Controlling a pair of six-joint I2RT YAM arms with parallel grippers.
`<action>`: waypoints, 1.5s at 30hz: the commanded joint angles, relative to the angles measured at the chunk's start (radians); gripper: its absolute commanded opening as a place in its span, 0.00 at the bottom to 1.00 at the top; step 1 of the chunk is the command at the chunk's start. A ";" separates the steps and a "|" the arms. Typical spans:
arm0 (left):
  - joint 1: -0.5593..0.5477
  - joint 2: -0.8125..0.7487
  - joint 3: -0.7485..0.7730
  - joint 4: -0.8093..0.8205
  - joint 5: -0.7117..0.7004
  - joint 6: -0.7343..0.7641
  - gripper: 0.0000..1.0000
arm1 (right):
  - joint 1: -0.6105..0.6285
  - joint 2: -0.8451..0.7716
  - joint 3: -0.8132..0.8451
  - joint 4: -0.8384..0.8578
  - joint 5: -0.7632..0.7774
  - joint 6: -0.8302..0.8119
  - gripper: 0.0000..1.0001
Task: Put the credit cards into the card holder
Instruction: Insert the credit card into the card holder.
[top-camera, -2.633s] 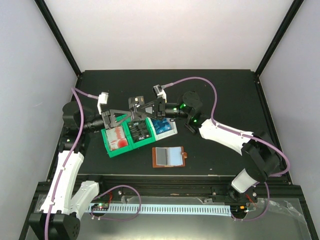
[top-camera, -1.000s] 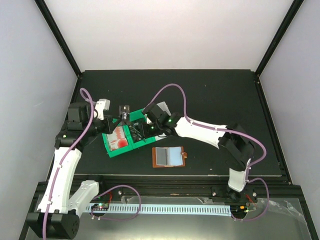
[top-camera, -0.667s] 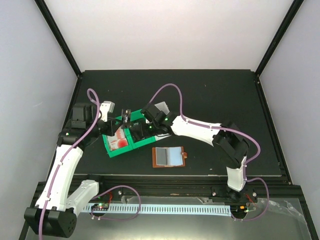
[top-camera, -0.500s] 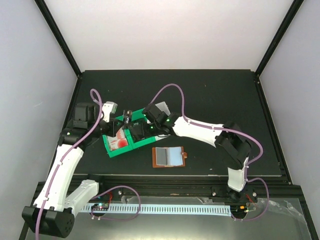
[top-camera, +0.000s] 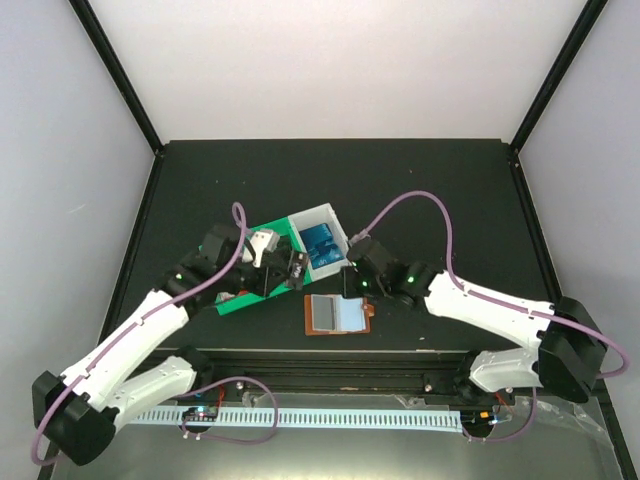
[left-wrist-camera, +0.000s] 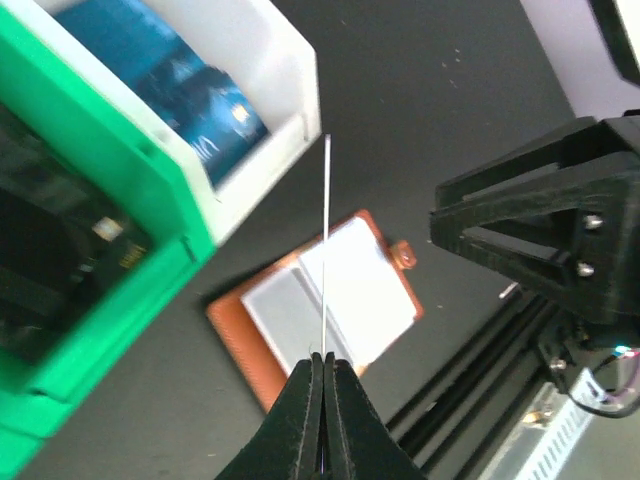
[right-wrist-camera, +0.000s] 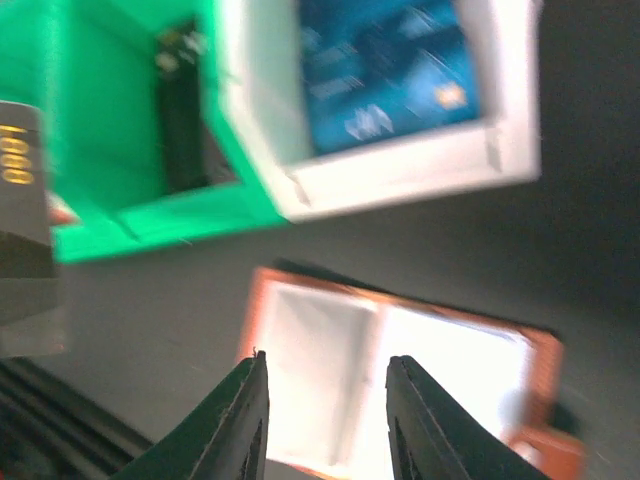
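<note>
Left gripper (left-wrist-camera: 322, 368): clamped on one credit card (left-wrist-camera: 326, 240), seen edge-on.
Card holder (top-camera: 337, 314): open, lower centre of top view, to lower right of this card.
Right gripper (right-wrist-camera: 327, 360): fingers apart, above holder.

you have the card holder (top-camera: 337, 314) lying open near the front edge of the table (top-camera: 450, 200), just before the bins (top-camera: 238, 301). cards (top-camera: 322, 245) lie in the rightmost bin (top-camera: 318, 214). your left gripper (top-camera: 296, 272) pinches one card (left-wrist-camera: 326, 250) on edge near the holder's left rear corner; the right gripper (top-camera: 353, 284) hangs over its rear edge.

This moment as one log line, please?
left hand: shut on thin dark plastic card | right hand: open over unfolded reddish-brown leather wallet
</note>
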 joint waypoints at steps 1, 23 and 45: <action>-0.114 -0.057 -0.145 0.298 -0.015 -0.342 0.02 | 0.007 -0.046 -0.088 -0.116 0.106 0.027 0.37; -0.510 0.231 -0.449 0.827 -0.360 -0.877 0.01 | 0.108 0.178 -0.155 -0.159 0.114 0.077 0.52; -0.513 0.349 -0.517 1.047 -0.324 -0.983 0.01 | 0.110 0.188 -0.202 -0.119 0.077 0.130 0.43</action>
